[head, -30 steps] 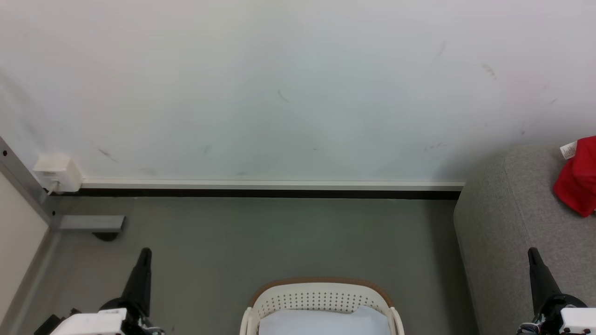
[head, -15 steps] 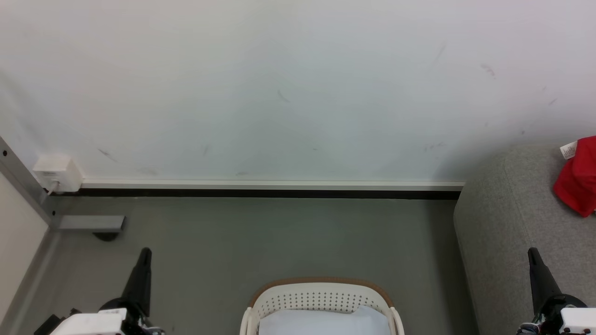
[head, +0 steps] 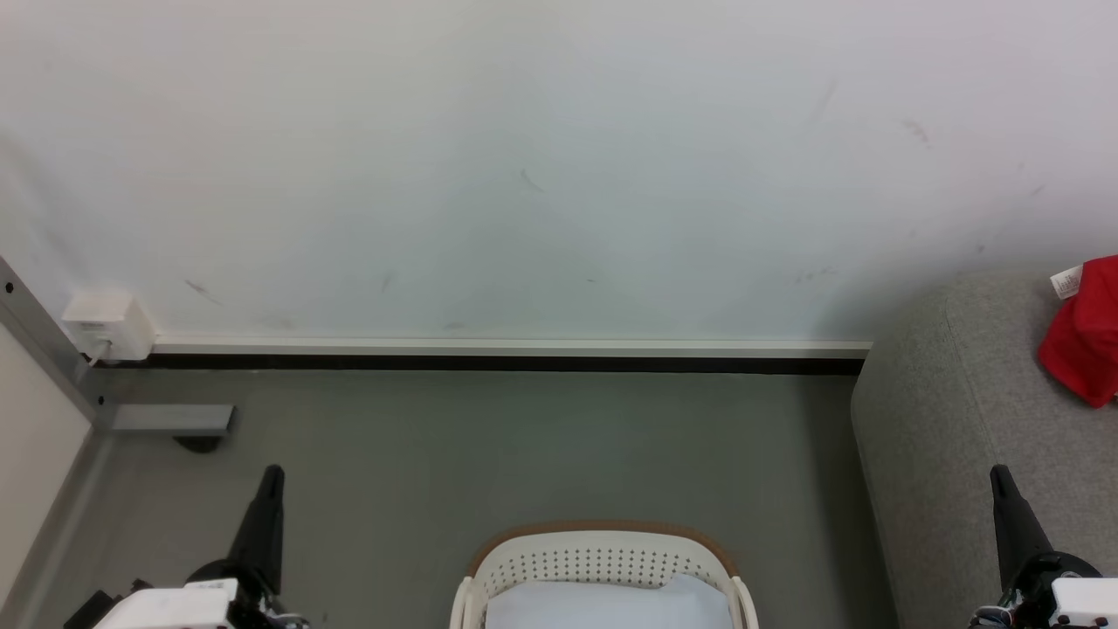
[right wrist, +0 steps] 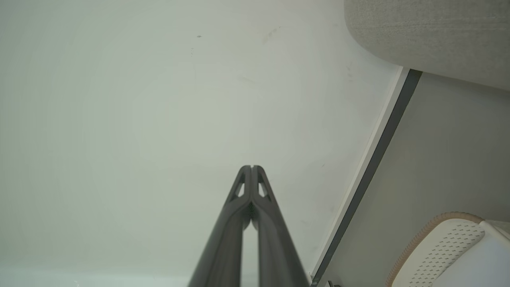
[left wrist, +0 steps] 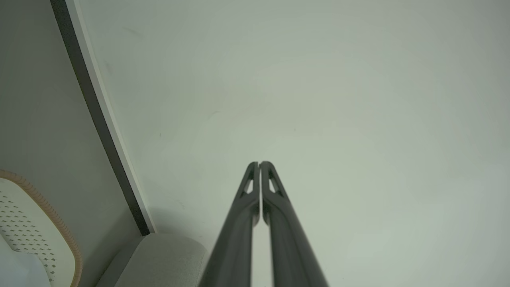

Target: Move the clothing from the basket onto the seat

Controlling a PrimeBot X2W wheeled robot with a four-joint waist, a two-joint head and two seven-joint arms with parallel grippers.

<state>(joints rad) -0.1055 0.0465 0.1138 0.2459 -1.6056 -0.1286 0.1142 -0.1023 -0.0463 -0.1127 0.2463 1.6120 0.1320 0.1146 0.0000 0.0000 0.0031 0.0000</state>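
Observation:
The red clothing (head: 1086, 336) with its small white label lies on the grey seat (head: 952, 411) at the right edge of the head view. On the floor at bottom centre stands the white perforated basket (head: 603, 559) with its brown rim, a plain white cloth inside it. My left gripper (head: 272, 473) is at the lower left, shut and empty, its tips together in the left wrist view (left wrist: 259, 163). Over the seat's front, my right gripper (head: 997, 472) is shut and empty too, its tips touching in the right wrist view (right wrist: 251, 167). Both are apart from the basket.
A white wall (head: 524, 175) with a dark baseboard (head: 489, 362) runs behind the grey floor (head: 524, 445). A white wall box (head: 106, 323) and a grey metal frame foot (head: 170, 419) sit at the far left. The basket's rim (left wrist: 59, 223) and the seat (right wrist: 430, 36) show in the wrist views.

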